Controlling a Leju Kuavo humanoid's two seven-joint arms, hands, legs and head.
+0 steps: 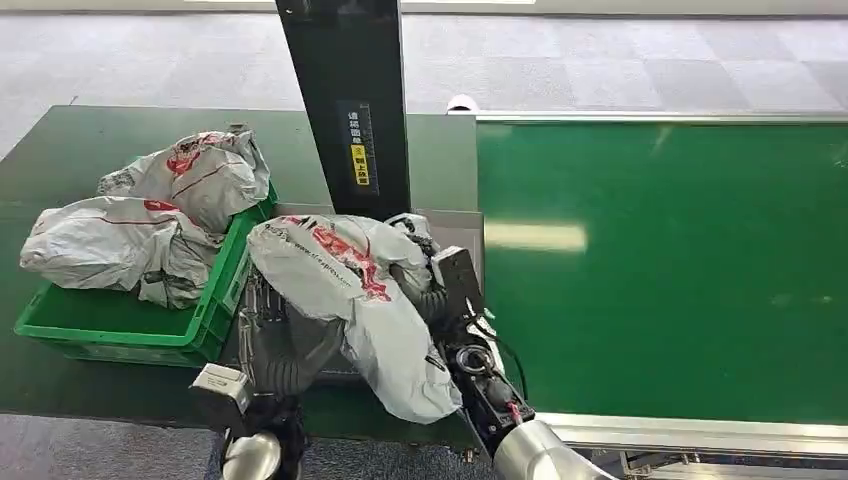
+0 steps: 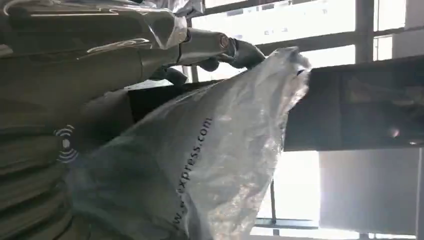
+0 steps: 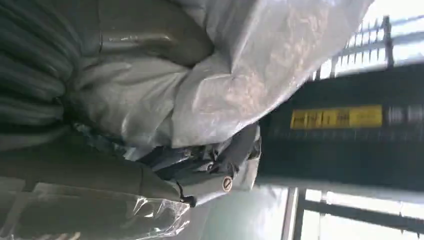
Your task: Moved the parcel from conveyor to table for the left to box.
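The grey parcel (image 1: 350, 290) w/ red print was held up betw. both hands, just right of the green crate (image 1: 120, 325) holding other bags (image 1: 150, 215). Left hand (image 1: 275, 340) and right hand (image 1: 430, 275) fingers (image 2: 245, 52) were open against it, above the tabletop (image 1: 60, 160), beside the conveyor (image 1: 660, 260).

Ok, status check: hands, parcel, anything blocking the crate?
Both hands on the parcel, left hand and right hand open. Parcel above table, beside green crate. Crate already holds two bags. Black post close behind.

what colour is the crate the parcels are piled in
Green crate, holding grey-white parcels with red print; clearest in the head view.
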